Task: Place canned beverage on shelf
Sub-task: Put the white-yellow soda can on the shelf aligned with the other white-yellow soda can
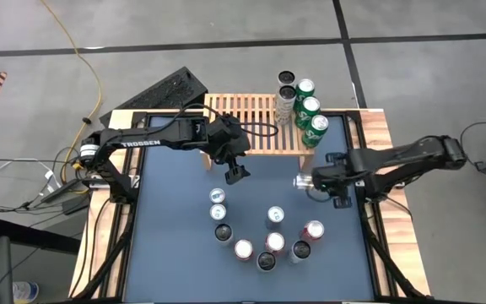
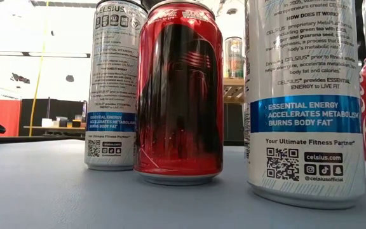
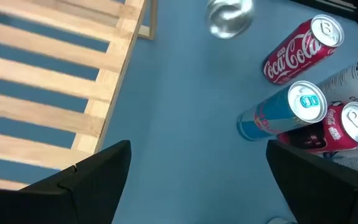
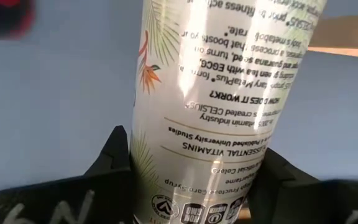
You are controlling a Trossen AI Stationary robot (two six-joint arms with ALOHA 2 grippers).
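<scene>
Just off the shelf's (image 1: pixel 247 127) right front corner, right hand (image 1: pixel 314 182) grips a can (image 1: pixel 300 181), five cans already shelved, nine left on the desk (image 1: pixel 175 245); left hand (image 1: pixel 236 173) released.

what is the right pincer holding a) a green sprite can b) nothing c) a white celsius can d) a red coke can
c: the right pincer is shut on a white Celsius can, its fingers pressed against the can's sides.
</scene>
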